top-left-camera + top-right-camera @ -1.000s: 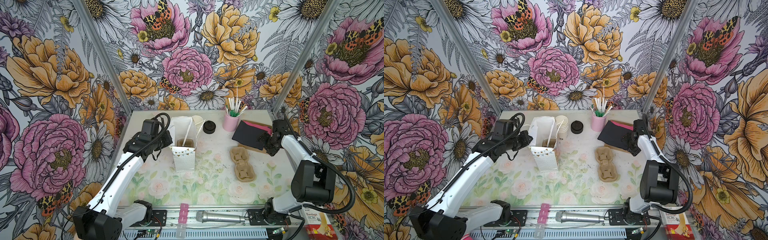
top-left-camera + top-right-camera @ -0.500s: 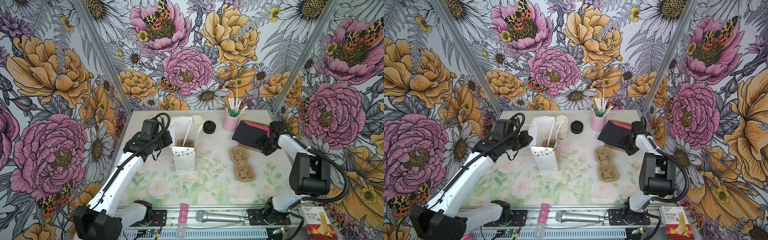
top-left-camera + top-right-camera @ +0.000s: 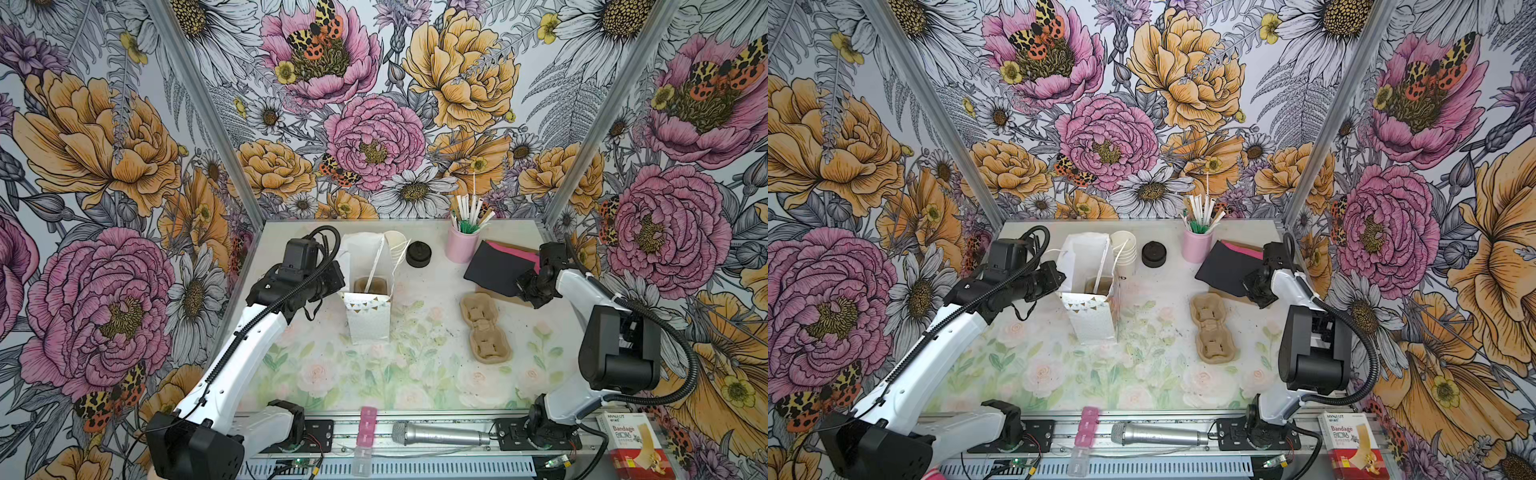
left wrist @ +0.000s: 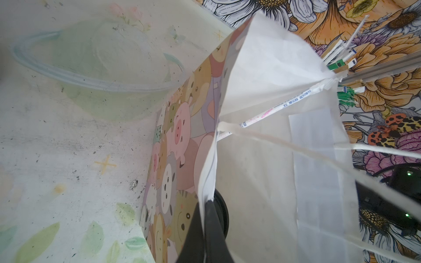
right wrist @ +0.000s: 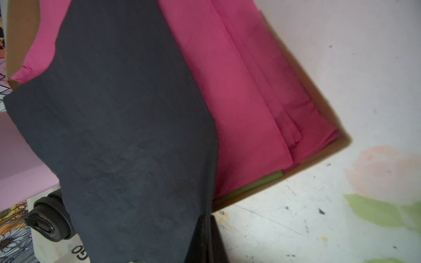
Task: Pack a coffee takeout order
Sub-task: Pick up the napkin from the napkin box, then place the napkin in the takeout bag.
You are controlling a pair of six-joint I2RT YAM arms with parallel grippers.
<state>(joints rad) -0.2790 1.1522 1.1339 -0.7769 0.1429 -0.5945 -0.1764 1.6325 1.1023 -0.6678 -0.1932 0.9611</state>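
just one black napkin (image 3: 494,266), one lid (image 3: 418,253), one bag (image 3: 369,316)

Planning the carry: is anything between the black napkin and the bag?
Nothing visible blocks the napkin. The lid lies behind that line, the carrier in front, both low; the left gripper holds the bag open.

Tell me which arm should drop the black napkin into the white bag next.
Right. The right jaws are shut on the black napkin, while the left jaws pinch the white bag at its rim, holding it open.
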